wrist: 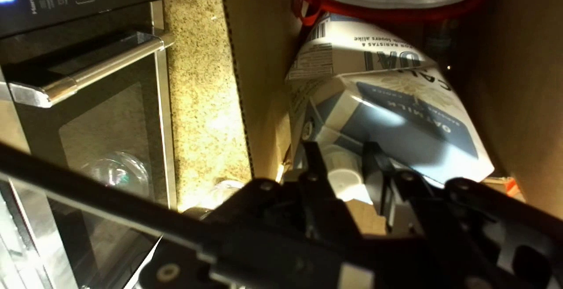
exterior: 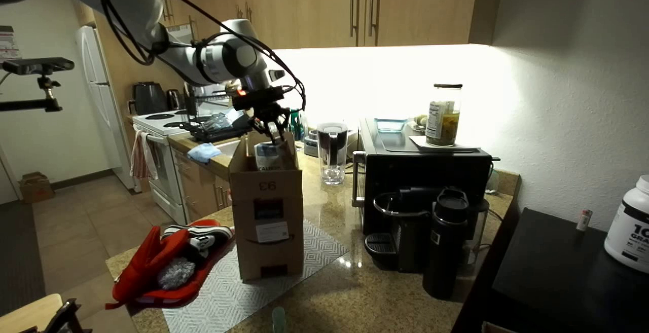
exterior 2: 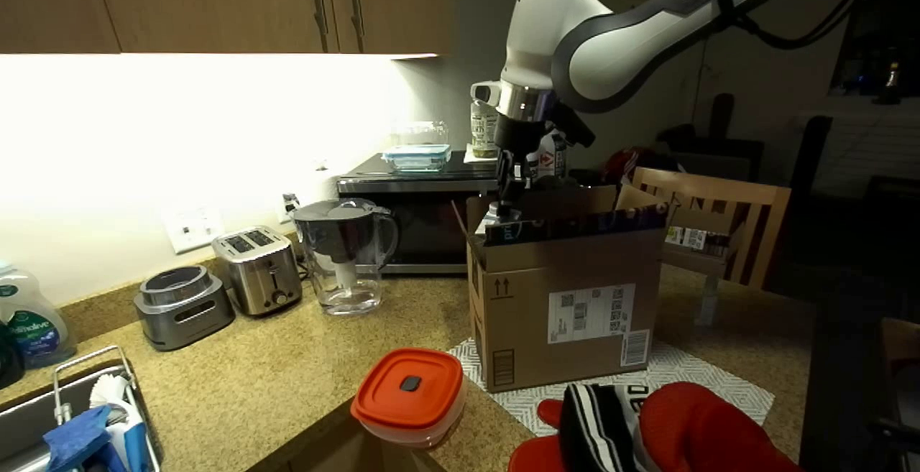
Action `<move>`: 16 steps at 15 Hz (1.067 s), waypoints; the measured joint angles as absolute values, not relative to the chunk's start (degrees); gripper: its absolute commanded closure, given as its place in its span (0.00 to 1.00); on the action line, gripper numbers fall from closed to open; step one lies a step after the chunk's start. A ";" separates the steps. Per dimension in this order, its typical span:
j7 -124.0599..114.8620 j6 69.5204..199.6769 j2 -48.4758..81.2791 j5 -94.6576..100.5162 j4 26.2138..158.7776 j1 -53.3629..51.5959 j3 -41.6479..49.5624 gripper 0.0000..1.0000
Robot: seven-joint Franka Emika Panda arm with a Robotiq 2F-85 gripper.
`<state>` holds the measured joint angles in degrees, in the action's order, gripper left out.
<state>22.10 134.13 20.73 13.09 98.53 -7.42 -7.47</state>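
Note:
My gripper (wrist: 342,146) reaches down into the top of a tall open cardboard box (exterior: 268,196). Its two fingers stand on either side of the pale round cap (wrist: 345,179) of a white and blue oat milk carton (wrist: 409,113), and appear closed on it. The carton lies tilted inside the box mouth; its upper part shows in an exterior view, while the box wall hides its lower part. Beyond it in the wrist view is a red rim (wrist: 396,15) around something whitish, also within the box.
Beside the box stand a water pitcher (exterior: 333,155), a black toaster oven (exterior: 426,171) and a coffee machine (exterior: 400,242). A red item (exterior: 152,267) with a striped knit piece lies at the box's base on a patterned mat (exterior: 218,292). A red-lidded container (exterior 2: 410,386) sits near the counter edge.

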 measured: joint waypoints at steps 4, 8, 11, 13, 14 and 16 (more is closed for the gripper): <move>20.82 134.13 19.53 13.08 98.53 -7.34 -7.20 0.93; 19.69 134.15 17.55 11.50 98.52 -6.98 -7.11 0.93; 19.68 134.15 15.66 9.61 98.53 -6.75 -7.11 0.93; 19.63 134.15 14.55 8.76 98.54 -6.74 -7.11 0.93; 19.62 134.15 14.05 8.33 98.54 -6.74 -7.11 0.93; 19.57 134.11 13.15 7.41 98.56 -6.74 -7.10 0.93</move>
